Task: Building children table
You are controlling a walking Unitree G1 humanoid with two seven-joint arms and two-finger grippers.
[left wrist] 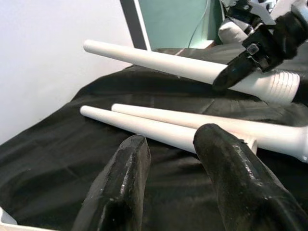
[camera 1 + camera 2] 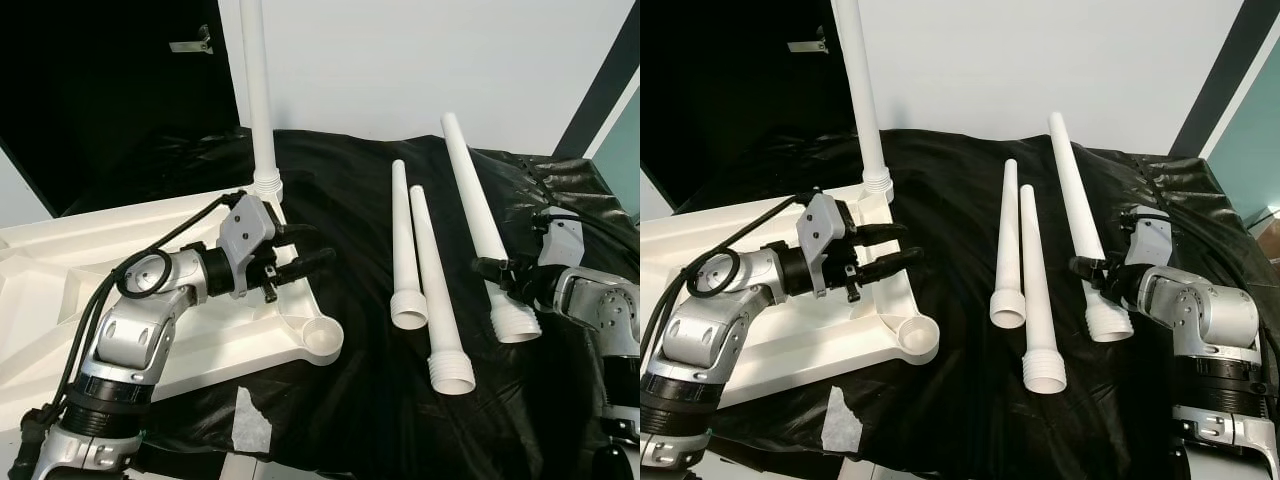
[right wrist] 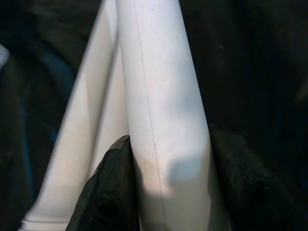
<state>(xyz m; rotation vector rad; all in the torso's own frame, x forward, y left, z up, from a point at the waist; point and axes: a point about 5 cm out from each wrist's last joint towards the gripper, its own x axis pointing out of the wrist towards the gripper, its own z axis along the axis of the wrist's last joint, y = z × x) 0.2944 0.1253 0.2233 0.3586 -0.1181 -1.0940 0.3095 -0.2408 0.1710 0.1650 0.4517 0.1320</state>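
Left eye view: the white tabletop (image 2: pixel 60 262) lies underside up on the black cloth (image 2: pixel 350 200), so its corner sockets face upward; one leg (image 2: pixel 258 95) already stands upright in the far corner, and the near corner socket (image 2: pixel 322 338) is still empty. The left gripper (image 2: pixel 303 249) hovers over the tabletop's edge, fingers apart and holding nothing. Two loose legs lie on the cloth and a third is held above it, threaded ends toward the robot. Right eye view: the right gripper (image 2: pixel 1092 272) grips the rightmost leg (image 2: pixel 1076 210) just above its threaded collar, probably to carry it toward a socket. Left wrist view: parted fingers (image 1: pixel 120 183) point at the two middle legs (image 1: pixel 159 126). Right wrist view: both pads (image 3: pixel 108 187) press the leg's flanks.
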